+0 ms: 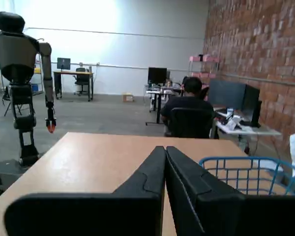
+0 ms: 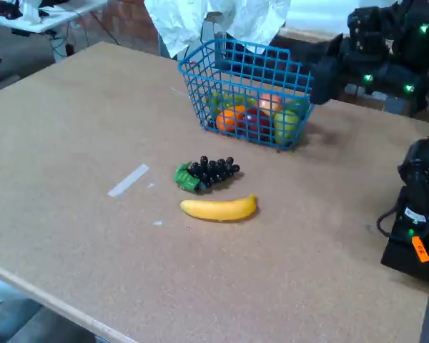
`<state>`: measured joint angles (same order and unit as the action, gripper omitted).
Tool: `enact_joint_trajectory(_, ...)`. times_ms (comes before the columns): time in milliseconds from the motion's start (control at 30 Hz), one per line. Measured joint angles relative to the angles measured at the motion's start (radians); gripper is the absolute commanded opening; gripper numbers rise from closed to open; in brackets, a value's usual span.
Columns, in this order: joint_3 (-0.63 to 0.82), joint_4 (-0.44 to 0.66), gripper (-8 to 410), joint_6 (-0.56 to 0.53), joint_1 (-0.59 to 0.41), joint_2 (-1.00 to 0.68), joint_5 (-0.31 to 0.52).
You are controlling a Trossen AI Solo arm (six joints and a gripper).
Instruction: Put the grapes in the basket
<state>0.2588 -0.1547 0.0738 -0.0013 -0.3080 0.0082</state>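
Observation:
The grapes (image 2: 213, 171), a dark bunch with a green leaf at its left end, lie on the table in the fixed view, in front of the blue wire basket (image 2: 200, 86). They do not show in the wrist view. In the wrist view my gripper (image 1: 165, 148) is shut with its black fingers pressed together and nothing between them. It points level across the tabletop, with the basket (image 1: 236, 169) just to its right. In the fixed view the black arm (image 2: 386, 50) hangs to the right of the basket, well away from the grapes.
A yellow banana (image 2: 219, 208) lies just in front of the grapes. Several toy fruits (image 2: 257, 118) sit in the basket. A white tape strip (image 2: 128, 180) lies left of the grapes. The arm's base (image 2: 418, 214) stands at the right edge. Beyond the table are a humanoid robot (image 1: 19, 73) and a seated person (image 1: 189, 110).

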Motion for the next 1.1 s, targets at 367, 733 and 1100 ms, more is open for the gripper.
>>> enact_joint_trajectory(367, 0.006, -0.412, 0, 0.073, -0.002, -0.303, 0.005)
enact_joint_trajectory(733, 0.348, -0.077, 0, 0.085, -0.004, -0.652, 0.059)
enact_joint_trajectory(1100, 0.831, 0.362, 0, 0.100, -0.010, -1.037, 0.061)
